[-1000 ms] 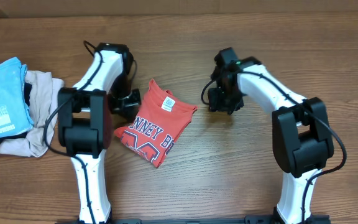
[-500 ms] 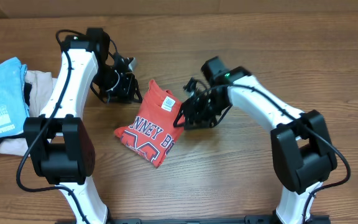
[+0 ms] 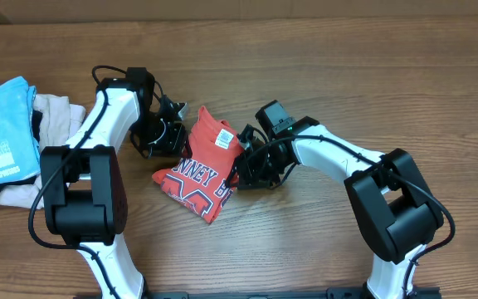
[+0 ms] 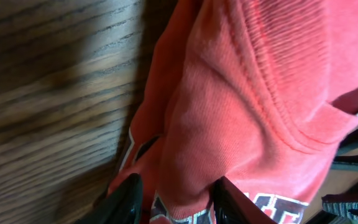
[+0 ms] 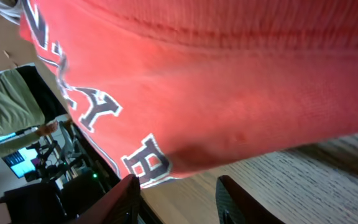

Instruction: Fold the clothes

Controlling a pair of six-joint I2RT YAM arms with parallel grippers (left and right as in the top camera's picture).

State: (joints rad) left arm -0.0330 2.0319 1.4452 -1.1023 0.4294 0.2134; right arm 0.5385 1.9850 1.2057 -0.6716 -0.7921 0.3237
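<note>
Four garments are in sight: one coral-red T-shirt (image 3: pixel 206 170), one light blue tee (image 3: pixel 2 124), one beige garment (image 3: pixel 56 112) and one dark garment. The red one carries one white label (image 3: pixel 225 139) and one block of chest lettering (image 3: pixel 196 184). There are two robot arms, one left arm (image 3: pixel 98 124) and one right arm (image 3: pixel 338 154), with one gripper each: left gripper (image 4: pixel 176 193), right gripper (image 5: pixel 182 199). Each gripper shows two dark fingers (image 4: pixel 126 199), four in all. There is one wooden table (image 3: pixel 347 66)

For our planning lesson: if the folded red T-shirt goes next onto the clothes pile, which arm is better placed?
Probably left: the left gripper sits between the red T-shirt and the clothes pile, fabric between its fingers; the right gripper is opposite.
</note>
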